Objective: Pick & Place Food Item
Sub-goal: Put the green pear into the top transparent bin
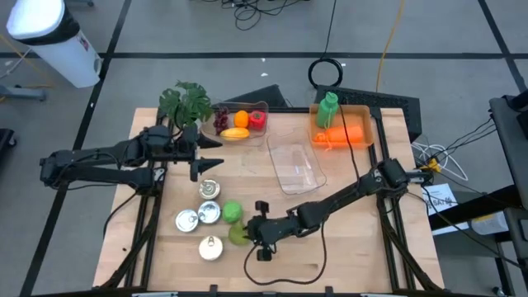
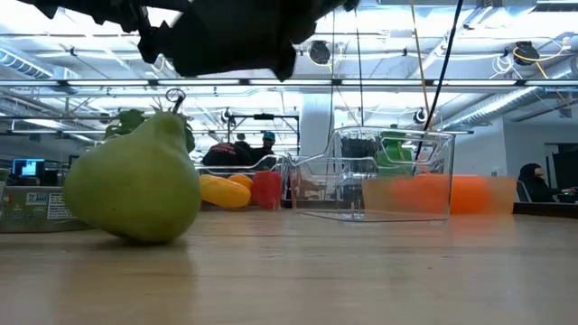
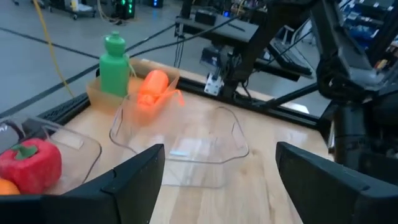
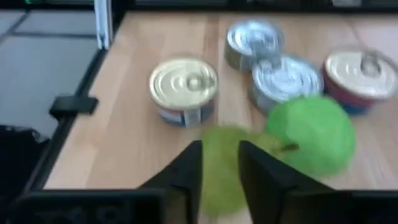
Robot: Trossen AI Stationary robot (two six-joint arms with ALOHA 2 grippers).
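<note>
Near the table's front, the pear (image 2: 135, 181) lies sideways below the right gripper's (image 4: 219, 163) narrowed fingers.

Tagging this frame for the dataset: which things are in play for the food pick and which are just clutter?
In play:
- pear, below the right gripper fingers
- right gripper
- clear tray, likely drop spot

Clutter:
- green apple
- cans
- green bottle
- plant
- left gripper, open, waiting

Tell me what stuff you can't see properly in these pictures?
- Pear: right wrist view, blurred and partly behind the right hand.
- Can labels: high view, too small to read.
- Orange item: low view, smeared behind the clear container.
- Red pepper: left wrist view, cut off by the edge.
</note>
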